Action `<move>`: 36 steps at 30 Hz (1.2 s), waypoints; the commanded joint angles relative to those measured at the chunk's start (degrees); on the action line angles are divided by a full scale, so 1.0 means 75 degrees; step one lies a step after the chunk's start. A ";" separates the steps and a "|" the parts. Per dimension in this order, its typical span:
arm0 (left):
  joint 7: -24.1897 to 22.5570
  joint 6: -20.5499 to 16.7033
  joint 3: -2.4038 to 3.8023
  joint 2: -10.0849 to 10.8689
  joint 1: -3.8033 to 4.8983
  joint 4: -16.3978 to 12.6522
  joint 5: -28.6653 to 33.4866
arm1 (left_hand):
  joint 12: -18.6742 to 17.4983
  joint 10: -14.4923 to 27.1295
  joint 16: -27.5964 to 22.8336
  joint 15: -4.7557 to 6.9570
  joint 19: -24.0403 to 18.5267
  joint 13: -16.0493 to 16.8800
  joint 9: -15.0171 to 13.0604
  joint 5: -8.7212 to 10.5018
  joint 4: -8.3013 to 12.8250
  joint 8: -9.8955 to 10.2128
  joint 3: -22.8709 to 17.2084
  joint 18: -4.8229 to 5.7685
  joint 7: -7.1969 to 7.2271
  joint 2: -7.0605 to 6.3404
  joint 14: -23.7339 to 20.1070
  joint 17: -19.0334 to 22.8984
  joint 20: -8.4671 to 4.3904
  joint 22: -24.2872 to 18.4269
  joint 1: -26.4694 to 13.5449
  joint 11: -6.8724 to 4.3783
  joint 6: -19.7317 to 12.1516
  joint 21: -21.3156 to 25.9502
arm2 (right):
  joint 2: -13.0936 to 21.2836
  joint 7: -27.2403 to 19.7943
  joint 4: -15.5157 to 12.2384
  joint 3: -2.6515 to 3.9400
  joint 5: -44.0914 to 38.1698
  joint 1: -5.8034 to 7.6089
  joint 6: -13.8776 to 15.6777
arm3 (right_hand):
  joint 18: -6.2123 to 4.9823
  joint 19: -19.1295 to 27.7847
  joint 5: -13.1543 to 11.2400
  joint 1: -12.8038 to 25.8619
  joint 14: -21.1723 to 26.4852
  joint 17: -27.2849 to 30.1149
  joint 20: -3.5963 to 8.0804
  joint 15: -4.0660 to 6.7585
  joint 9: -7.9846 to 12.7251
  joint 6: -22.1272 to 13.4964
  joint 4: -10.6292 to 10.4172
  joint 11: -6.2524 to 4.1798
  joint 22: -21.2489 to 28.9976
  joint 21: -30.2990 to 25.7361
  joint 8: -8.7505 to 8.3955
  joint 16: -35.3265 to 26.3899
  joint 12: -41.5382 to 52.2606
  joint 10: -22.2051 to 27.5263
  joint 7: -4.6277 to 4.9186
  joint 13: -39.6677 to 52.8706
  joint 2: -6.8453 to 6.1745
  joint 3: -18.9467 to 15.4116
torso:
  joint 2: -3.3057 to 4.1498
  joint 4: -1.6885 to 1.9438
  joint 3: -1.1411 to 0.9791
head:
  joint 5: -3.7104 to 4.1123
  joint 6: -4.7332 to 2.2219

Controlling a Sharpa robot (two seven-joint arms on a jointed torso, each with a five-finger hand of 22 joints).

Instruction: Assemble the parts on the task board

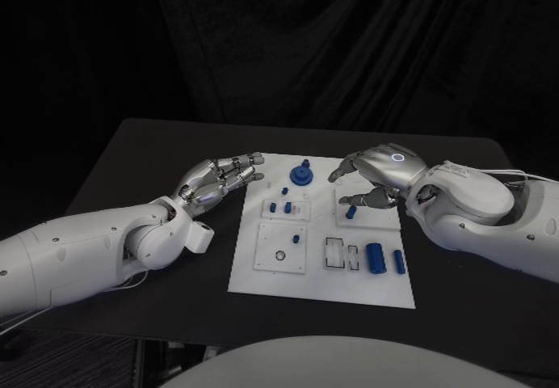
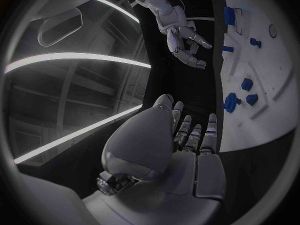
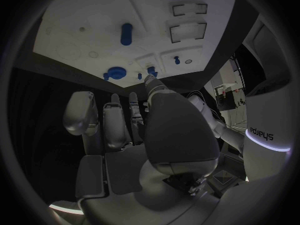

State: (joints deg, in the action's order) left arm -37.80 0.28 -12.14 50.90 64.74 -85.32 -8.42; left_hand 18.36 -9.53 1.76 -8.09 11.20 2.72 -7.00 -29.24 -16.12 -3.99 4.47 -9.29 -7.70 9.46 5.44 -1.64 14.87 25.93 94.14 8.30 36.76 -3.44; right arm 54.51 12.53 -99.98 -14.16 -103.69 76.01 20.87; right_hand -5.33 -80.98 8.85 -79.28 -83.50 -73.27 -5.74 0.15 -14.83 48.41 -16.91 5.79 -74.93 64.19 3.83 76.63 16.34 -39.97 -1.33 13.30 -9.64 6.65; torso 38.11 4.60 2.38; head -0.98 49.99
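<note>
1. Two hands flank the far end of the task board point(image 1: 321, 287), which lies in the middle of the bench point(image 1: 140, 145); we see the left hand point(image 1: 219, 183) just off the board's left edge and the right hand point(image 1: 379, 171) over its far right corner.
2. Nearest to the right hand stands a small blue peg point(image 1: 350, 212) on the board's right side, directly under its down-turned fingers point(image 1: 345, 170); its long axis is upright, though the reach comes in at a slant.
3. We see the right hand's fingers apart and empty, though whether a fingertip touches the peg is hard to tell from the head view.
4. Further left, the round blue knob point(image 1: 302, 175) stands at the far edge between the two hands, just beyond the left hand's fingertips.
5. We see the left hand's fingers loosely spread, holding nothing.
6. Near the board's near right, a blue cylinder point(image 1: 375, 256) lies lengthwise, well apart from both hands.
</note>
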 commanded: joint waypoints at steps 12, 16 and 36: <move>-0.0267 0.0001 0.0007 -0.0075 -0.0014 0.0053 0.0040 | 0.0068 -0.0035 0.0053 -0.0039 0.0038 0.0001 -0.0019 -0.0094 0.0007 -0.0062 -0.0071 -0.0145 0.0018 0.0052 0.0061 -0.0012 0.0048 0.0053 0.0061 0.0019 0.0118 -0.0042 | 0.0232 -0.0304 0.0318 -0.0002 0.0417 -0.0407 -0.0163 | 0.0173 -0.0285 -0.0421 0.0341 -0.0246 -0.0236 -0.0041 -0.0030 0.0491 -0.0008 0.0012 0.0047 -0.1304 0.0610 -0.0004 0.0236 -0.0332 -0.1307 0.0416 -0.0549 0.0082 -0.0015 | 0.0024 -0.0014 -0.0002 | -0.0025 0.0001; -0.0317 -0.0014 0.0007 -0.0093 -0.0019 0.0074 0.0040 | 0.0096 -0.0055 0.0068 -0.0033 0.0072 0.0004 -0.0025 -0.0097 0.0018 -0.0070 -0.0089 -0.0149 0.0020 0.0058 0.0088 -0.0018 0.0049 0.0094 0.0082 0.0015 0.0149 -0.0056 | 0.0247 -0.0362 0.0353 -0.0002 0.0450 -0.0494 -0.0165 | 0.0184 -0.0303 -0.0393 0.0311 -0.0261 -0.0264 -0.0077 -0.0077 0.0557 0.0016 0.0020 0.0026 -0.1318 0.0675 0.0007 0.0262 -0.0387 -0.1593 0.0565 -0.0603 0.0140 0.0009 | 0.0019 0.0027 -0.0012 | -0.0003 0.0001; -0.0344 0.0033 0.0008 -0.0100 -0.0089 0.0106 0.0040 | 0.0103 -0.0059 0.0087 -0.0028 0.0104 0.0002 -0.0027 -0.0166 0.0020 -0.0074 -0.0127 -0.0151 0.0020 0.0073 0.0108 -0.0019 0.0053 0.0095 0.0106 0.0017 0.0158 -0.0071 | -0.0070 -0.0477 0.0746 -0.0002 0.0471 -0.0862 -0.0299 | 0.0177 -0.0272 0.1434 -0.0768 -0.0243 -0.0206 -0.0051 -0.0046 0.0775 0.0364 0.0422 -0.0044 -0.1310 0.0688 0.0078 0.0220 -0.0839 -0.2357 0.0753 -0.0872 0.0518 0.0555 | -0.0011 0.0018 -0.0007 | 0.0169 0.0001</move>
State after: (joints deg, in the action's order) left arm -38.71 0.25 -12.14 50.16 64.16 -84.38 -8.41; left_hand 18.86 -9.53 2.20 -8.29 11.62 2.72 -7.14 -30.33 -15.99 -4.21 3.97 -9.30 -7.57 9.92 6.07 -1.72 15.28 26.64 94.60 8.30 37.69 -3.68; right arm 54.05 9.54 -94.56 -14.20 -100.14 69.72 19.34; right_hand -4.45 -83.13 19.44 -84.69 -84.11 -74.88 -6.25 -0.05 -9.00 50.72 -13.86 5.50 -74.91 69.22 4.20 78.53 10.25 -57.35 4.32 6.86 -5.81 10.46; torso 38.05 4.61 2.33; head 0.36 49.99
